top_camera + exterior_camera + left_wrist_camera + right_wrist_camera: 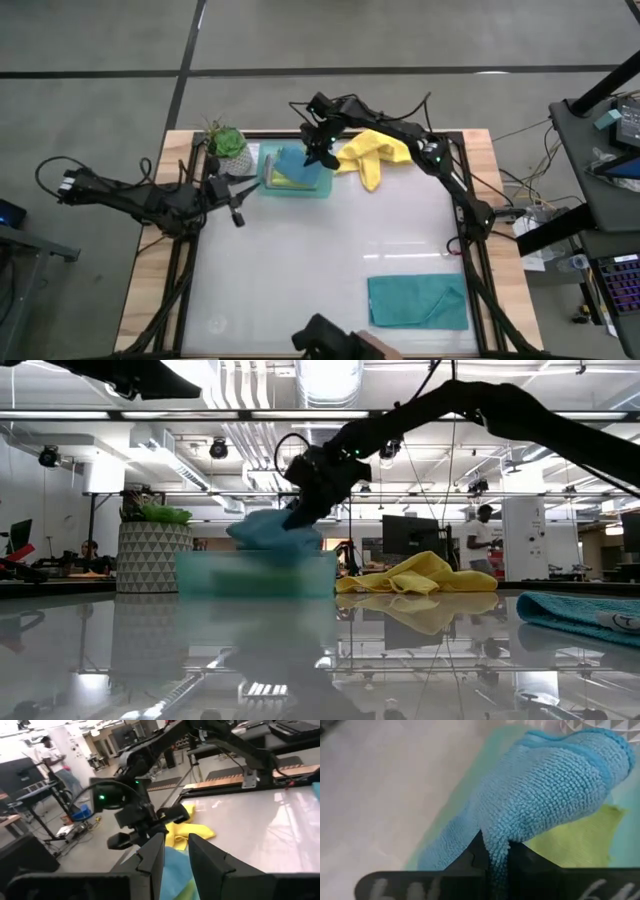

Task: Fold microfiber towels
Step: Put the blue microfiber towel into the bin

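Observation:
A blue towel (545, 795), folded, hangs over the mint-green tray (268, 172) at the table's far side, with my right gripper (322, 155) shut on it. Under it a lime-green towel (575, 840) lies in the tray. A crumpled yellow towel (375, 152) rests on the table just right of the tray. A teal towel (418, 302) lies flat near the front right corner. My left gripper (237, 210) waits left of the tray, level, its fingers a little apart with nothing between them. My right gripper pinches a thin bit of the blue towel (495, 847) between its two fingers. The fingers slant down from the table's far right side. The towel droops away from the fingers, its lower part (262, 530) in the tray on the lime-green towel.
A small potted plant (228, 145) stands just left of the tray at the far edge. The glossy white table (320, 260) lies bare across its middle. A dark object (320, 335) sits at the near edge. A person (483, 530) stands in the room behind.

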You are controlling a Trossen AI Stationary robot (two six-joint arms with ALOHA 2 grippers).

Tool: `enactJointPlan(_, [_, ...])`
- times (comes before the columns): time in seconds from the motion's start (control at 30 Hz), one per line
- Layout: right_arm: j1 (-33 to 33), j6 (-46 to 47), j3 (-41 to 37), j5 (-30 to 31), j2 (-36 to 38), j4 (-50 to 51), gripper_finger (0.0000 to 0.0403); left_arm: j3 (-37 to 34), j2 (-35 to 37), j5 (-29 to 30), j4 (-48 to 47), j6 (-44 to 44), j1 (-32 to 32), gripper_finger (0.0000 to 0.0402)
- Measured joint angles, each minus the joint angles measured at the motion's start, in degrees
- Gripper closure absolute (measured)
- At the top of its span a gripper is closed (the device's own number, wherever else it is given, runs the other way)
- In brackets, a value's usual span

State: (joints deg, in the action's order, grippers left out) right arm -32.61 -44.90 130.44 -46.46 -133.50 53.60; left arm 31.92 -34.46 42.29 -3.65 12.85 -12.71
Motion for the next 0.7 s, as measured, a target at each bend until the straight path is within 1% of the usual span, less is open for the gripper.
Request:
enactJointPlan(0.17, [-0.16,-3.06,-1.14,1.42,0.01,-1.72,0.0390,-0.02,-0.77,0.71,0.23,0.12,0.17,0.0325])
enactJointPlan(0.27, [0.25,-6.46,-1.34,2.24,0.01,-3.16,0.0390,-0.02,-1.45,0.71,0.26,0.07,0.52,0.0325])
enactJointPlan(0.33, [0.92,-8.15,-1.67,5.36,0.09,-4.86,0.0390,-0.02,-1.96,0.71,0.22,0.09,0.78,0.0325])
enactJointPlan(0.4, [1.55,-7.26,-2.09,9.69,0.09,-7.30,0.0390,-0.02,-2.52,0.71,0.30,0.00,1.00,0.0325])
enactJointPlan(0.43, [1.78,-6.91,-2.29,10.89,0.09,-7.96,0.0390,-0.02,-2.86,0.71,0.62,-0.01,1.16,0.0325])
enactJointPlan(0.53, [2.27,-8.74,-3.02,11.50,0.09,-9.44,0.0389,-0.02,-3.82,0.71,1.19,0.04,1.51,0.0325])
enactJointPlan(0.6, [2.50,-9.26,-3.11,11.94,0.09,-9.53,0.0380,-0.02,-4.36,0.71,1.81,0.29,1.79,0.0325])
enactJointPlan(0.7, [2.61,-6.91,-3.18,12.06,0.09,-10.38,0.0352,-0.02,-5.06,0.71,2.07,1.04,1.88,0.0325])
